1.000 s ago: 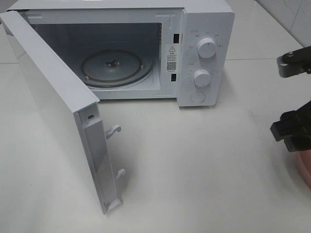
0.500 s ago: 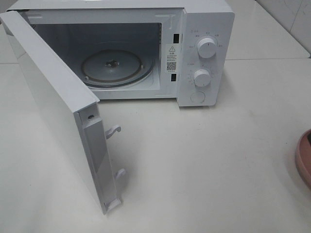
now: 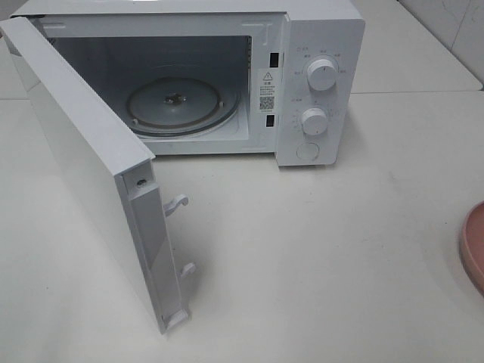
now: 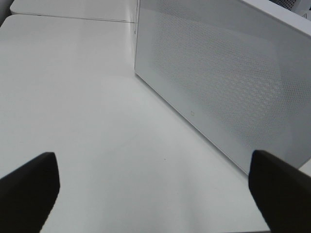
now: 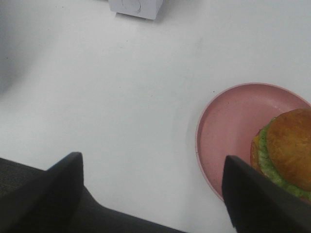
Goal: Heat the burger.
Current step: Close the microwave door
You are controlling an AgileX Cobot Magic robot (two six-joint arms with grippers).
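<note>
The burger [image 5: 285, 148], with a golden-brown bun and green lettuce, sits on a pink plate [image 5: 228, 126] in the right wrist view; only the plate's rim [image 3: 473, 246] shows at the right edge of the high view. My right gripper [image 5: 153, 194] is open and empty, above the table beside the plate. My left gripper [image 4: 153, 182] is open and empty, facing the outer face of the microwave door [image 4: 218, 82]. The white microwave [image 3: 318, 76] stands at the back with its door [image 3: 83, 166] swung wide open and its glass turntable [image 3: 181, 102] bare. Neither gripper shows in the high view.
The open door juts out over the left half of the white table [image 3: 302, 249], with two latch hooks [image 3: 178, 203] on its edge. Two knobs [image 3: 323, 74] and a button are on the microwave's right panel. A corner of the microwave [image 5: 133, 7] shows in the right wrist view.
The right arm, seen at the right edge a second ago, has withdrawn out of the high view, uncovering the pink plate's rim. The microwave and its door have not moved.
</note>
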